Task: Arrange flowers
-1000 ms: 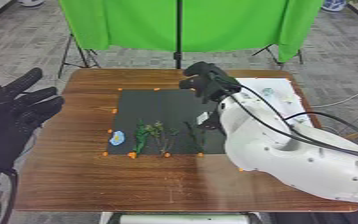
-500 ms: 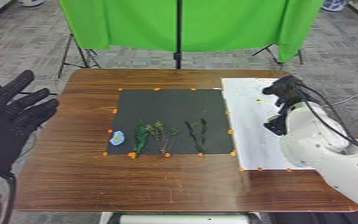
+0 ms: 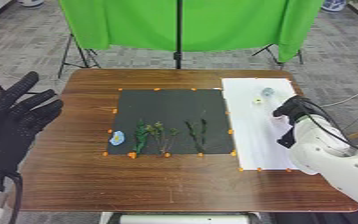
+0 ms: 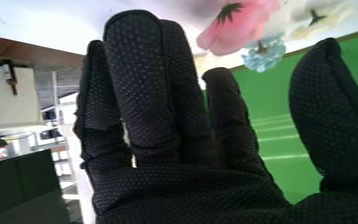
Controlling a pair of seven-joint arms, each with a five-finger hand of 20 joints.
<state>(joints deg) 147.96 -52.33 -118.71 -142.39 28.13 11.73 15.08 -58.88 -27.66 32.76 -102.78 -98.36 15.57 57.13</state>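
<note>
Pink flower [image 4: 238, 25]: lies on the white sheet [image 3: 255, 145] at the right of the brown surface [image 3: 158, 182], just beyond the fingertips of the right hand [image 3: 294, 107]. Farther along the same sheet are 2 more blooms, 1 pale blue flower [image 3: 267, 92] and 1 pale yellow flower [image 3: 257, 101], close to each other.

Risk 1: the pink petals look light and loose; in my judgement, fingers closing short or off-centre would push the bloom away or crease it. Risk 2: in the wrist view the blue flower appears close to the pink, so a wide sweep could knock it. Risk 3: fingertips pressed too low could ruck the sheet and shift all 3 blooms.

Next, outward: the dark mat [image 3: 162, 105] carries the green sprigs [image 3: 142, 137] and a blue flower-like piece [image 3: 116, 138]. A low return pass could drag the thin stems out of line.

Right hand: released, fingers near straight, thumb well apart, nothing grasped. Contact with the pink petals: cannot tell.

Left hand [image 3: 11, 120]: open, fingers spread, at the left side of the surface, holding nothing, well apart from the mat.
</note>
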